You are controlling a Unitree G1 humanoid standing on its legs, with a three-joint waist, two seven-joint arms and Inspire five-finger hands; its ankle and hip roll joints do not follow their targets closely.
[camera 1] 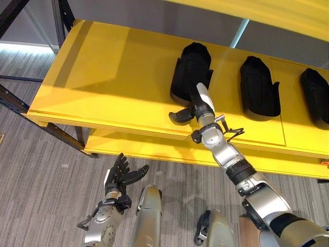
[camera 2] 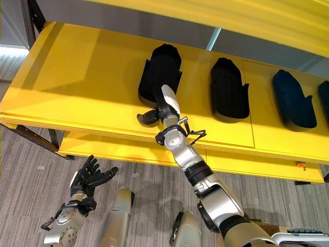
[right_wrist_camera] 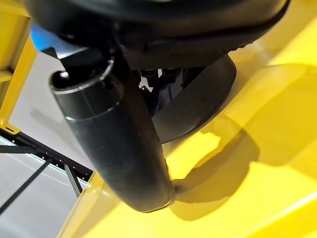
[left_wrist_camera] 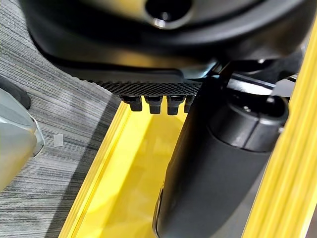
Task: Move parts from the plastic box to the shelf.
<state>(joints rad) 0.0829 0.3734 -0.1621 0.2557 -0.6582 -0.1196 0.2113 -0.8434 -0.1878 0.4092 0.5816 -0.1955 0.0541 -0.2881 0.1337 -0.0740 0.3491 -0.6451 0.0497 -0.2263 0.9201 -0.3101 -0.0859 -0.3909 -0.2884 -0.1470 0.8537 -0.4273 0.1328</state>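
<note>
My right hand (camera 1: 198,105) is up on the yellow shelf (camera 1: 113,77), at the near end of the leftmost black part (camera 1: 191,72). That part lies lengthwise, pointing from the front edge toward the back of the shelf, same orientation as the two other black parts (camera 1: 260,88) to its right, so I judge it's being lined up as the next one in the row, evenly spaced from its neighbour. In the head views my thumb sticks out sideways toward the shelf's left end, just above the board, and the white-backed part of my hand meets the part's near end. The right wrist view shows the thumb over the shelf board with the part's dark rounded end right behind it. My fingers are tucked against or behind the part, so I cannot tell if they are still clamped on it or already loosened. The part looks to rest on the board, nearer the back edge, mid-shelf.

Right arm pose: stretched out long from lower right, forearm angling up and over the front edge, wrist roughly straight.

My left hand (camera 1: 119,176) hangs low over the grey carpet floor (camera 1: 41,170), below the shelf's front edge, well apart from everything. Palm turned inward, fingers spread and relaxed, holding nothing. Idle, probably kept out of the way.

A lower yellow shelf board (camera 1: 154,149) sits beneath the front edge. My guess: placing step nearly done, retreat next.
</note>
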